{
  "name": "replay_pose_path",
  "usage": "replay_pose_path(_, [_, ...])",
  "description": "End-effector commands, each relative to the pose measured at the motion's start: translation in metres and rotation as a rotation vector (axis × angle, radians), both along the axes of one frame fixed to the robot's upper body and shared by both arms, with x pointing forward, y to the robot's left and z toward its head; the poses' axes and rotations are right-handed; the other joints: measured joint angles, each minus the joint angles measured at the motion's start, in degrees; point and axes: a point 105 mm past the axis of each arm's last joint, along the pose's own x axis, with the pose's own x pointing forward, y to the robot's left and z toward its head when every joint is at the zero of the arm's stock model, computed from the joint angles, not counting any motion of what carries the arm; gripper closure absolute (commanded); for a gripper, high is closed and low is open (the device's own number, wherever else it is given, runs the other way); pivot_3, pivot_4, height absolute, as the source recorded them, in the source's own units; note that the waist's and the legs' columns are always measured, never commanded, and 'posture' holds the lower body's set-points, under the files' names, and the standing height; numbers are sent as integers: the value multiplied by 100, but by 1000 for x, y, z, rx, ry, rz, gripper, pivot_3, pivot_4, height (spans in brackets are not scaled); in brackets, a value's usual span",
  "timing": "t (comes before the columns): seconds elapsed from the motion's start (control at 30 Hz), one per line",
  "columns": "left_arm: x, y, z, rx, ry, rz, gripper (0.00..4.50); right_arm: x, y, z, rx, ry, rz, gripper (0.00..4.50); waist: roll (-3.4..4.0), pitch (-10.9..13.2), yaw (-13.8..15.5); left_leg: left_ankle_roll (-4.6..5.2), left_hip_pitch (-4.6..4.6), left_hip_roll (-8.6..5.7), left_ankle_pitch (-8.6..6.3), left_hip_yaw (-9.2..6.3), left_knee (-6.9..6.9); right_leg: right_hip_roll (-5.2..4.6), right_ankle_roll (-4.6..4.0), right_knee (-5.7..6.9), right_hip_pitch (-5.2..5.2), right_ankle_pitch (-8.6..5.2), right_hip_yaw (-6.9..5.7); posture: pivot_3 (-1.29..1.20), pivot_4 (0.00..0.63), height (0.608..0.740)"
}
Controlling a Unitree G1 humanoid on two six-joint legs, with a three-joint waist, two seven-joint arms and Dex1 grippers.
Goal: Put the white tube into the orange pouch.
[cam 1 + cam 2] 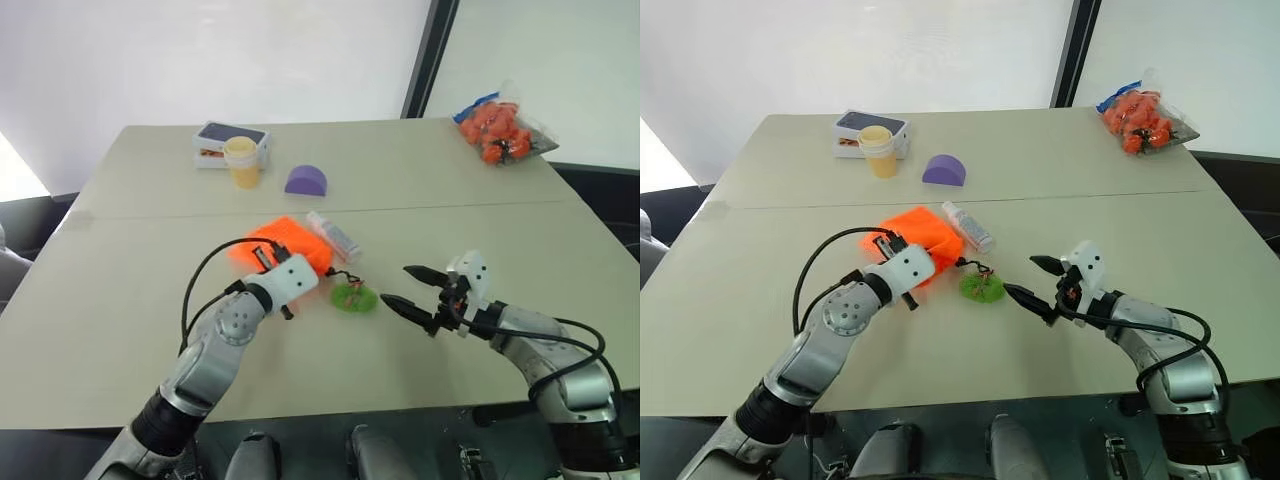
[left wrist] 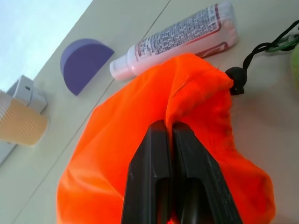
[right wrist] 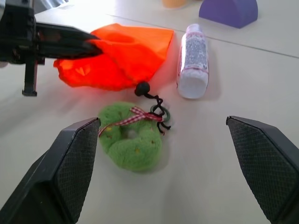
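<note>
- The orange pouch (image 1: 285, 243) lies near the middle of the table (image 1: 120, 300) and serves as the landmark here
- The left gripper (image 2: 172, 133) is pinched tight on a fold of the pouch fabric, its two black fingers (image 2: 152, 168) pressed together on the cloth
- The white tube (image 1: 332, 235) lies flat on the table just beside the pouch, on the side toward the right arm (cap end pointing away from the robot), outside the pouch
- A thin black cord (image 3: 156, 106) runs from the pouch mouth to a fuzzy green disc (image 3: 133, 140) resting on the table nearer the robot than the pouch
- The right gripper (image 1: 412, 288) hovers over the table with its fingers spread wide and nothing between them, well to the right of the pouch, past the disc
- Beyond the pouch sit a purple half-round block (image 1: 306, 180), a pale yellow cup (image 1: 241, 161) and a small box (image 1: 215, 140); a clear bag of orange things (image 1: 497, 128) lies at the far right corner
</note>
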Motion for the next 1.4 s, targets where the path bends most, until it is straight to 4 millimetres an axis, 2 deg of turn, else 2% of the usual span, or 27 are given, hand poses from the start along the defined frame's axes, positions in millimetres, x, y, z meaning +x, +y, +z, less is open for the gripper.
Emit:
replay_pose_path(0.03, [4,8,16,-128,-4,45,4461,2,5,18,30,-68,2,0,0,0,2,0,0,0,0,0,0,0,0,0,0,0,0,0,150,723])
replay_pose_path(0.17, [3,10,23,-256,44,22,4461,11,11,23,50,-97,-34,0,0,-1,-13,0,2,0,0,0,2,0,3,1,2,2,0,0,150,723])
replay_pose_path(0.27, [1,14,29,-393,112,4,4461,27,22,23,46,-109,-91,0,1,-1,-27,0,3,0,0,0,1,1,6,7,-1,4,0,0,150,723])
replay_pose_path(0.37, [-1,15,33,-440,150,-37,4461,44,33,17,37,-106,-157,0,1,-2,-23,0,5,0,0,-4,1,4,7,14,-3,5,-1,0,150,723])
replay_pose_path(0.47, [-1,17,34,-433,169,-58,4461,58,45,10,40,-80,-203,0,1,-3,-10,-1,4,0,1,-6,2,4,6,16,-4,6,-3,0,150,723])
replay_pose_path(0.7, [4,33,32,-442,185,-18,4461,73,68,-8,-7,-53,-264,0,2,-4,-14,-1,0,0,1,-5,1,2,19,14,-5,11,-3,0,150,723])
replay_pose_path(0.83, [2,35,27,-457,212,-21,4461,81,70,-16,-8,-43,-323,0,2,-4,-18,-1,3,1,1,-6,1,4,13,25,-10,9,-4,0,150,723])
replay_pose_path(1.1, [2,36,20,-447,242,-36,4461,93,74,-21,18,-50,-354,0,2,-4,-28,-1,2,0,1,-6,1,3,13,25,-11,9,-4,0,150,723])
replay_pose_path(1.13, [2,35,20,-446,244,-38,4500,94,74,-21,21,-51,-354,518,2,-4,-28,-1,2,0,1,-6,1,4,13,25,-11,9,-4,0,150,723])
replay_pose_path(1.2, [3,36,19,-445,244,-37,4500,95,75,-21,28,-53,-352,1244,2,-4,-28,-1,2,1,1,-6,1,4,18,25,-11,12,-4,0,150,723])
replay_pose_path(1.33, [4,37,18,-443,244,-34,4500,95,78,-20,28,-63,-338,3182,3,-4,-35,-1,2,1,1,-6,1,3,18,24,-10,12,-4,0,150,723])
replay_pose_path(1.4, [4,37,17,-443,245,-32,4500,95,79,-19,26,-69,-334,3182,3,-4,-38,-1,2,0,1,-6,1,3,18,25,-10,12,-4,0,150,723])
